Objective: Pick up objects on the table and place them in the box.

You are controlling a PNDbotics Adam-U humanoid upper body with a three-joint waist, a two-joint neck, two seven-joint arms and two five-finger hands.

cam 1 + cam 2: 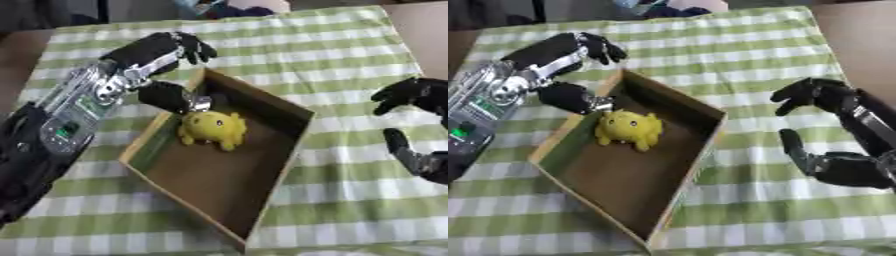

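Yellow toy (213, 129) lies in the box (280, 165) — upper centre. Left hand (166, 95) released above its rim; right hand (833, 135) released at right, over the tabletop (350, 50).

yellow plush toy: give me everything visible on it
The yellow plush toy is soft-looking and rounded, with short stubby limbs and small dark marks like a face. It lies inside the wooden box, on the floor near the far left wall. The left robot hand hovers right at its upper edge, thumb close; contact cannot be confirmed.
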